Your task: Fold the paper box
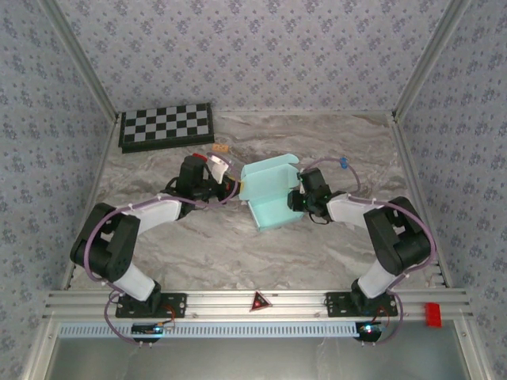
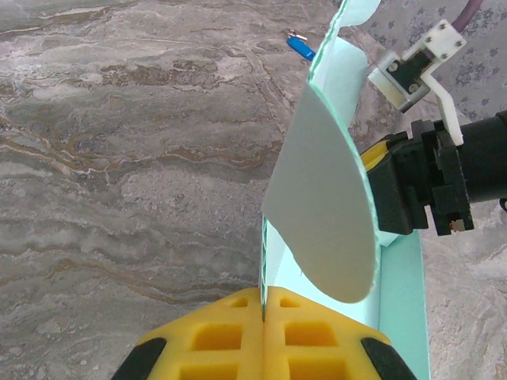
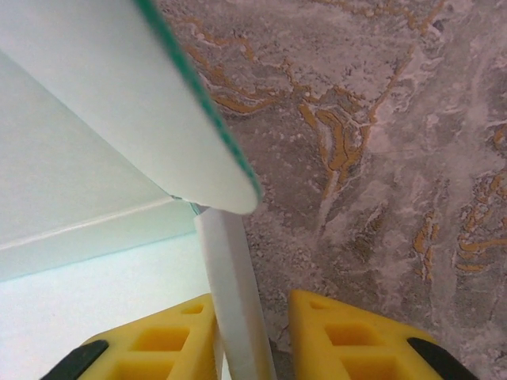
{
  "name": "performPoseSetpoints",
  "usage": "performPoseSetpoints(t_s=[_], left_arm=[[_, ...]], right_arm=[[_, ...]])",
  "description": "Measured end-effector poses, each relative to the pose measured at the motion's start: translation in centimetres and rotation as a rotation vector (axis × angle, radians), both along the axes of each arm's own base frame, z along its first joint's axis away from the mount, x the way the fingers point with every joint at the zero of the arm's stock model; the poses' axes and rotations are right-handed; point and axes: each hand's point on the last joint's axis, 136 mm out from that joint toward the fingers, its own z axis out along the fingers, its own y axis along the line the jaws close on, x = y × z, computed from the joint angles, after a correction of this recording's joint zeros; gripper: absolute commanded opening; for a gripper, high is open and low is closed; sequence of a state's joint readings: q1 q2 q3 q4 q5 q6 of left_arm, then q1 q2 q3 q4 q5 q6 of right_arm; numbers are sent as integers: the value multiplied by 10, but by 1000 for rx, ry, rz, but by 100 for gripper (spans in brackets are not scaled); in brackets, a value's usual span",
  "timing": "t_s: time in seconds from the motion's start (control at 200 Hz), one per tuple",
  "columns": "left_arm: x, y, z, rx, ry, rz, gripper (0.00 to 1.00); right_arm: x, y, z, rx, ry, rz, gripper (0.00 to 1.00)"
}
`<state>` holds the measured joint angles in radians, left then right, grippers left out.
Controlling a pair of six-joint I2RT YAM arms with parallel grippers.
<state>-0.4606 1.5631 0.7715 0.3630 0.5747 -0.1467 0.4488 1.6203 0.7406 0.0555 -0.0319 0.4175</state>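
Yellow pads (image 3: 158, 340) of the right gripper (image 3: 253, 317) are held partly apart, and an upright wall of the paper box (image 3: 95, 158) stands between them. The wall is met by the pad on the box side, while a strip of marble table (image 3: 380, 158) is left bare before the other pad. Just past the fingertips, a rounded flap edged in green overhangs the wall. The box floor beside the hand is seen as plain pale card.

In the left wrist view, the left gripper (image 2: 263, 310) is pressed fully together, with a thin edge of the pale cyan card pinched between its pads. Ahead of the fingertips a rounded flap is curled upward. The right gripper's black body is seen against the far side of the box, something its own camera cannot give. Beyond the flap, a small blue clip (image 2: 301, 47) lies on the table.

From the top external view, the whole arrangement is given. A red triangle (image 1: 260, 301) and a small red block (image 1: 432, 314) are seen on the rail by the arm bases. Further out, the box is seen as a half-formed open tray between the two grippers, held only by the left one. Beyond the left hand, a small orange tag (image 1: 221, 148) and a checkerboard (image 1: 166, 125) lie towards the back wall.
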Motion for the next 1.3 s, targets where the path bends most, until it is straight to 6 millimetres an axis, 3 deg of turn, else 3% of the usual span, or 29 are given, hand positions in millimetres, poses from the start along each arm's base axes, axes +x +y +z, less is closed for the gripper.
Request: performPoseSetpoints(t_s=[0.365, 0.93, 1.299], left_arm=[[1, -3, 1, -4, -3, -15, 0], [2, -4, 1, 3, -17, -25, 0], [11, -4, -3, 23, -33, -49, 0]], right_arm=[[-1, -3, -7, -43, 22, -12, 31], [1, -1, -8, -101, 33, -21, 17], [0, -4, -7, -164, 57, -21, 19]])
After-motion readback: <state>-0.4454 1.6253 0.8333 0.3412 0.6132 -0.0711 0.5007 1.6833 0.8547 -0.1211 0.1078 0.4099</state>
